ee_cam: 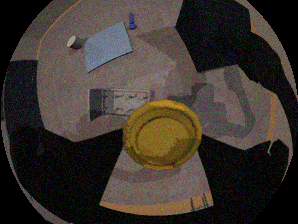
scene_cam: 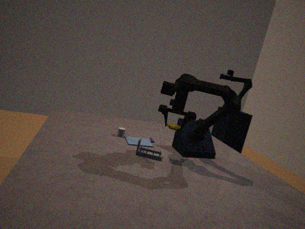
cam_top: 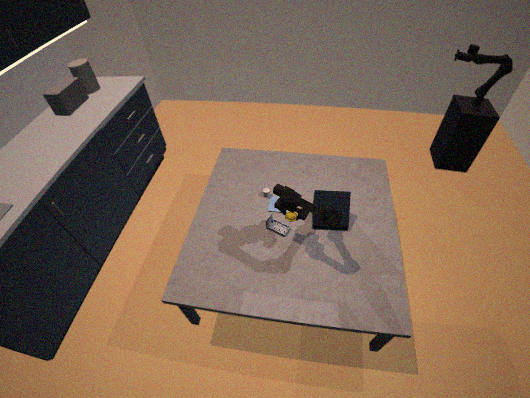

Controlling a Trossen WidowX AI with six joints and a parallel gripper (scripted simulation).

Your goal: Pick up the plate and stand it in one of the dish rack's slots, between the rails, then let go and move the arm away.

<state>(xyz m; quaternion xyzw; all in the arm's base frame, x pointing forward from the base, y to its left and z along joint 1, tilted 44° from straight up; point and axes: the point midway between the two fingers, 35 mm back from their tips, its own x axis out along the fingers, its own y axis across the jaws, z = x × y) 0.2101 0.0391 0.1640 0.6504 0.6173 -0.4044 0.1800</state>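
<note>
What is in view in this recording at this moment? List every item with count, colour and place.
plate: 1, yellow, held in the air above the table, near the rack
dish rack: 1, dark with rails, on the table beside the blue mat
mat: 1, light blue, flat on the table behind the rack
small blue object: 1, blue, at the mat's edge; too small to identify
cup: 1, pale, on the table beyond the mat
table: 1, grey, on the orange floor
cabinet: 1, dark with a pale top, left of the table; two brownish blocks on it
second arm: 1, black, on a dark pedestal in the far corner
arm base: 1, dark block, on the table
tool: 1, black, shut on the plate
</note>
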